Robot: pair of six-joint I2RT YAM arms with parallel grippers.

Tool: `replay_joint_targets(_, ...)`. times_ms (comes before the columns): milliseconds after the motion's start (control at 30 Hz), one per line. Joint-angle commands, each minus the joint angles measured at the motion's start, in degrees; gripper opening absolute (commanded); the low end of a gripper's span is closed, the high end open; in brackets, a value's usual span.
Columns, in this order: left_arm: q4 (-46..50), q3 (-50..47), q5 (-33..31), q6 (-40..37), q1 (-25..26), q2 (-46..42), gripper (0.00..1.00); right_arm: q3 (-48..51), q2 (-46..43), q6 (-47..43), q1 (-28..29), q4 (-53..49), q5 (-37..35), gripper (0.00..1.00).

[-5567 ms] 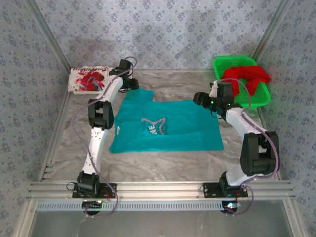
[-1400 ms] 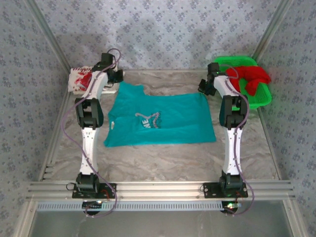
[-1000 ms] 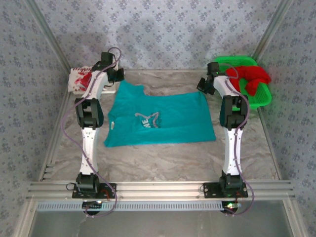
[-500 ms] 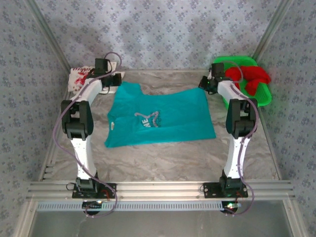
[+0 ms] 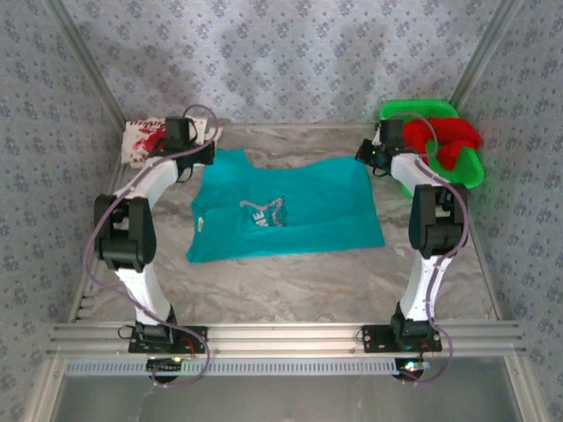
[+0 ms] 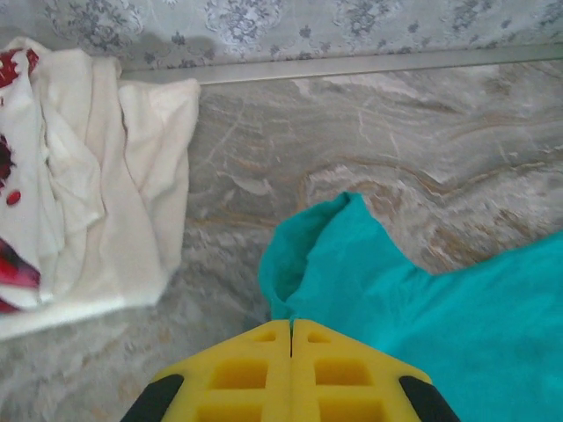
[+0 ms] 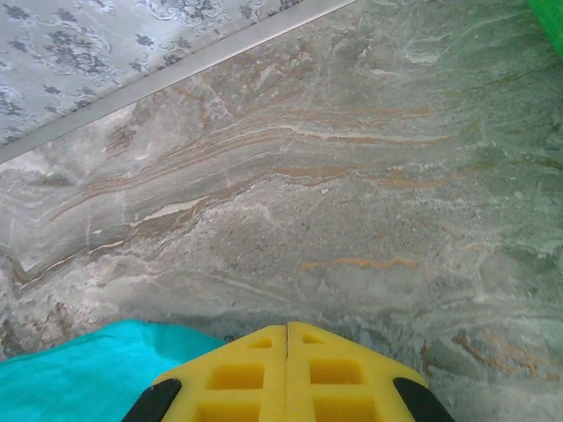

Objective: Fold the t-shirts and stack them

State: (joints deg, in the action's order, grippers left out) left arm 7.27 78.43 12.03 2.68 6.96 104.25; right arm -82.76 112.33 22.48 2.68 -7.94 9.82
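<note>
The teal t-shirt [image 5: 299, 211] lies spread flat mid-table, its white lettering up. My left gripper [image 5: 204, 151] is at its far left sleeve. In the left wrist view the yellow fingertips [image 6: 291, 322] are shut, with the teal cloth [image 6: 422, 299] puckered up into them. My right gripper [image 5: 366, 156] is at the shirt's far right corner. It is shut [image 7: 288, 324] on the cloth, and the teal edge [image 7: 79, 369] runs under its left finger. The white t-shirt with red print [image 5: 142, 139] lies folded at the far left [image 6: 79, 211]. The red t-shirt [image 5: 449, 136] hangs over the basket.
The green plastic basket [image 5: 413, 110] stands at the far right, and its corner [image 7: 550, 13] shows beside my right gripper. The back wall rail [image 6: 352, 66] runs just beyond both grippers. Metal frame posts line both sides. Bare marble lies between the shirt and the arm bases.
Both arms have folded their elbows outward and back, while the grippers have stayed at the shirt's far corners. The teal t-shirt has hardly shifted in the last second.
</note>
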Motion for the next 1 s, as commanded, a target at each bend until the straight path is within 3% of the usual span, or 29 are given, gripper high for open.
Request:
replay_joint_targets(0,-6.73,-5.79,-0.02,2.26,0.36,-4.51,0.0,4.45,-4.04,0.25,0.45,3.15,-1.62,0.0)
replay_joint_targets(167,-7.42,-11.21,-3.06,1.73,0.96,-7.65,0.0,5.57,-4.84,-0.7,0.56,1.87,-1.84,0.0)
replay_joint_targets(400,-6.86,-8.05,-4.83,1.27,0.77,-6.67,0.0,5.37,-5.96,-0.58,0.41,2.33,-2.36,0.0)
replay_joint_targets(633,-7.62,-11.78,-6.78,0.98,0.77,-12.69,0.0,5.88,-9.42,-2.15,0.39,0.36,-3.58,0.0)
replay_joint_targets(967,-9.82,-27.52,-16.55,2.29,0.64,-22.13,0.0,20.18,-16.0,0.87,-2.09,4.42,-4.35,0.0)
